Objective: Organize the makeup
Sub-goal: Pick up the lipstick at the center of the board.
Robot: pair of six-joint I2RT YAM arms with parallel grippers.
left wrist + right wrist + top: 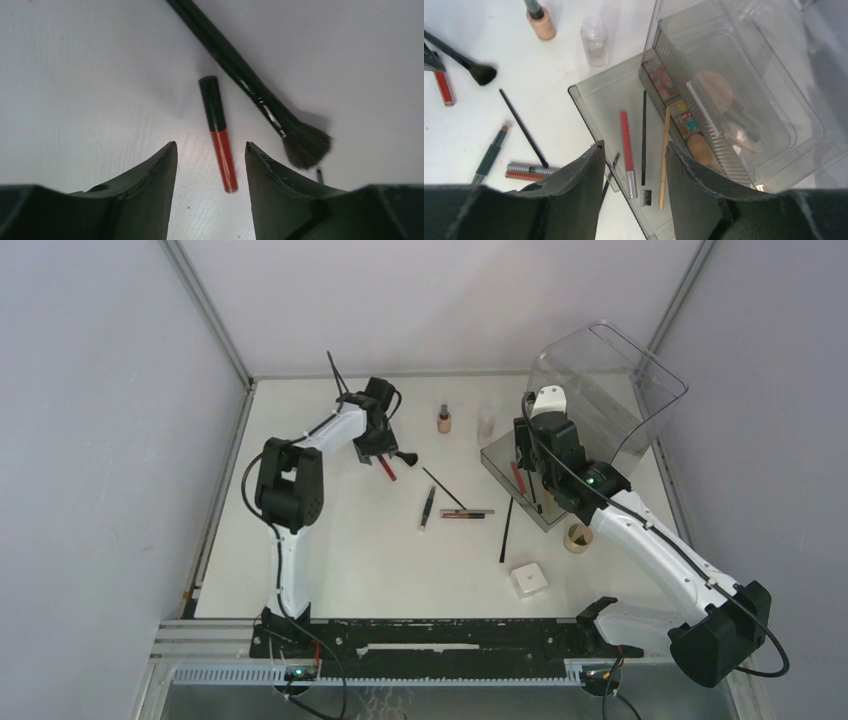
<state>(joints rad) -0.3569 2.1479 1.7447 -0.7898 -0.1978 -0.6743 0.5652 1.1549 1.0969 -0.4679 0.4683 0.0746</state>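
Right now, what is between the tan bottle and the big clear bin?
A small clear bottle stands there, seen best in the right wrist view.

Your right gripper (635,147) hangs with its jaws apart over a grey tray (599,100). On the tray you see a red stick (626,135), a thin black pencil (644,125) and a tan stick (665,165), side by side. A clear bin (794,125) sits right beside them.
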